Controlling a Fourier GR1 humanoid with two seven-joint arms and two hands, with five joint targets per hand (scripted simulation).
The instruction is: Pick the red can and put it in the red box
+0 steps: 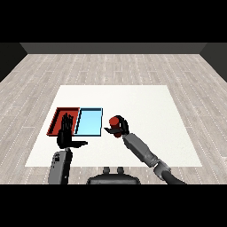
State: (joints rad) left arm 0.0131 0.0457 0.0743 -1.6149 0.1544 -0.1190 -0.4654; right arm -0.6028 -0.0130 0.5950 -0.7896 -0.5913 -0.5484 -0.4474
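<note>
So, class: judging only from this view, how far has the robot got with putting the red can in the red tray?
Done: the right hand is curled round the red can, just right of the light blue tray. In hand: carrying it; whether it is off the table cannot be told. Left: moving it past the blue tray to the red tray and releasing it. The left hand is open over the red tray.

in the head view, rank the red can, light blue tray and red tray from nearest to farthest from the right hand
1. Red can: the robot's right hand is curled round it, right of both trays.
2. Light blue tray: lies just to the left of that hand.
3. Red tray: farthest left, beyond the blue one, partly behind the open left hand.
</note>
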